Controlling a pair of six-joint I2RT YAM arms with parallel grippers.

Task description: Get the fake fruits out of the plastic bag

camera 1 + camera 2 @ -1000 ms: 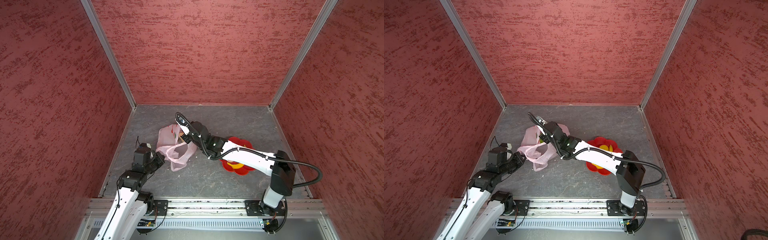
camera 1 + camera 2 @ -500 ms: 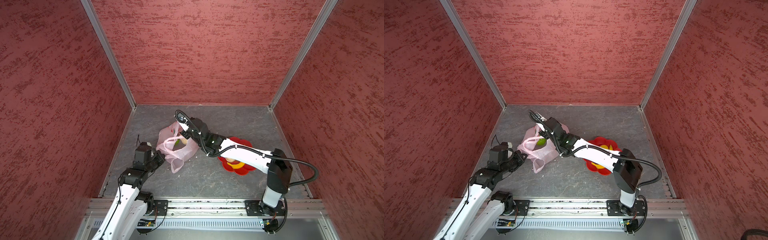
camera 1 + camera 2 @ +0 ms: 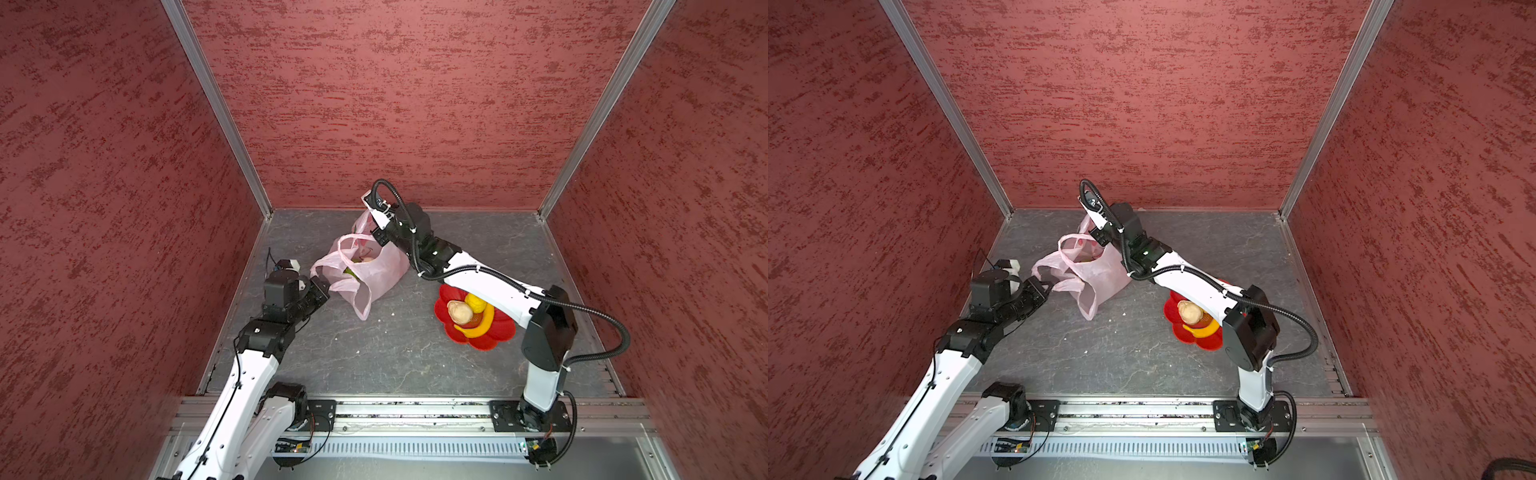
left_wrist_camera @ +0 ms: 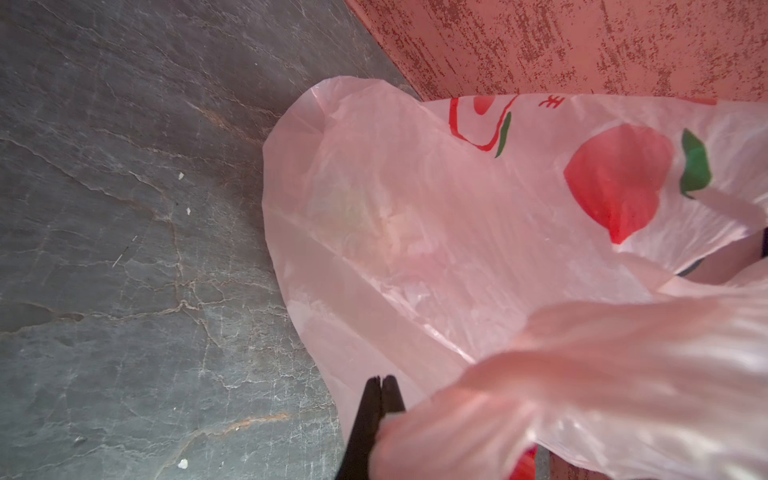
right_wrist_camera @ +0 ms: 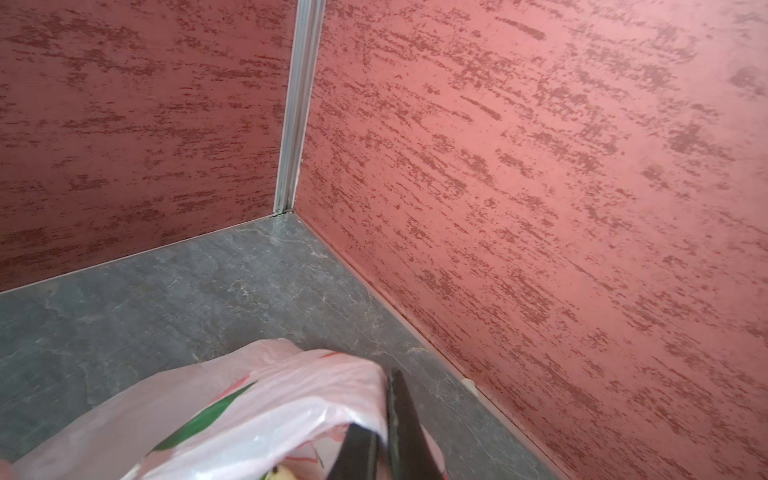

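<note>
The pale pink plastic bag (image 3: 374, 274) (image 3: 1096, 276) stands opened on the grey floor, stretched between both grippers. My left gripper (image 3: 323, 286) (image 3: 1047, 286) (image 4: 380, 380) is shut on a loop handle at the bag's near left. Shut on the rim at the bag's far side is my right gripper (image 3: 377, 235) (image 3: 1099, 237) (image 5: 384, 424), which holds it up. Inside the mouth show a green fruit (image 3: 351, 272) and a beige one (image 3: 368, 260). A beige lumpy ball (image 3: 458, 311) (image 3: 1190, 311), a yellow round fruit (image 3: 476, 303) and a banana (image 3: 478, 329) (image 3: 1202, 331) lie in the red dish.
The red flower-shaped dish (image 3: 494, 338) (image 3: 1208, 341) sits to the right of the bag, partly under my right arm. The red back wall (image 5: 540, 208) stands close behind the bag, and the left wall lies near my left arm.
My right gripper has pulled the bag's far rim up and back toward the rear wall. The bag was already open, with fruit showing inside, and is now held higher. The left gripper kept its hold.
</note>
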